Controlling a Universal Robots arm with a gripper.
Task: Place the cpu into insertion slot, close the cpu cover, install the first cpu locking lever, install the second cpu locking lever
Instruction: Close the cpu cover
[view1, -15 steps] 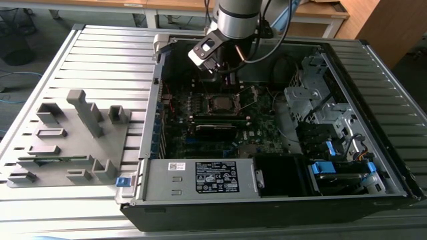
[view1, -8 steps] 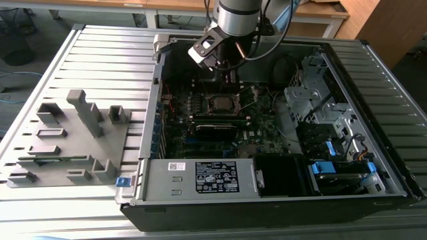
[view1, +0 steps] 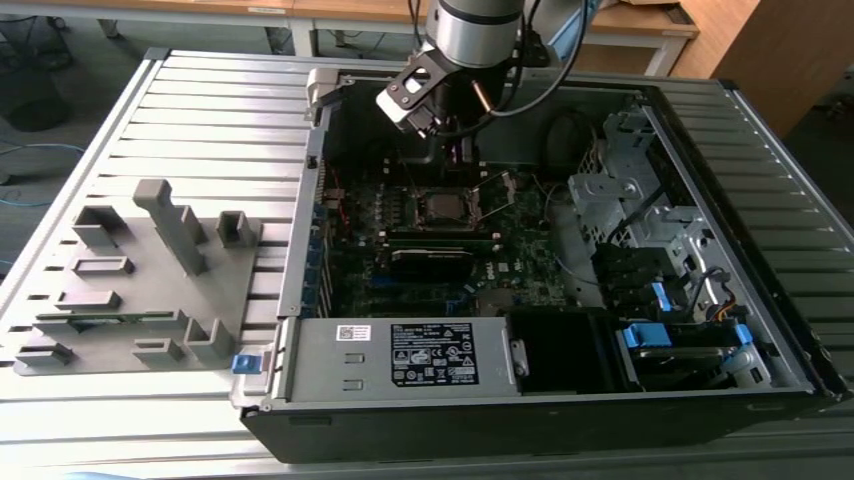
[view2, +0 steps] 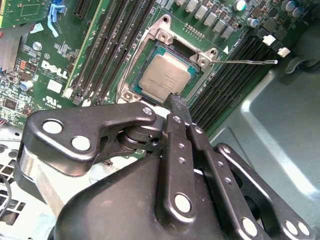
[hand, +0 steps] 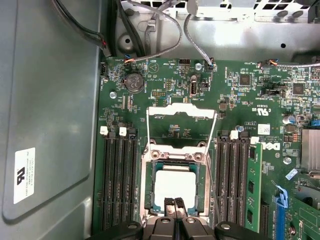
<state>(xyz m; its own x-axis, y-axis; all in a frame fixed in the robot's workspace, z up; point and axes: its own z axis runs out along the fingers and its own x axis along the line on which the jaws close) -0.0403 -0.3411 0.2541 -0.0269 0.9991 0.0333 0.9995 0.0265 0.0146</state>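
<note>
Silver-grey metal marks the cpu (hand: 175, 184), which lies flat inside the insertion slot (hand: 148, 187) in the first wrist view. The cpu cover (hand: 181, 111) is swung open and lies back over the green board (hand: 165, 75), with a thin wire locking lever (hand: 214, 132) unlatched along its side. The gripper (hand: 175, 204) hangs at the chip's edge, fingertips pinched together on nothing.

In the second wrist view the chip sits uncovered in its socket. The black fingers (view2: 177, 102) are pressed together at its rim; whether they touch it I cannot tell. A lever juts out over the memory slots (view2: 225, 75).

In the exterior view the arm (view1: 474, 30) reaches down into the open computer case (view1: 534, 430) on the slatted table (view1: 200, 120). A grey fixture (view1: 147, 280) stands on the exterior view's left.
</note>
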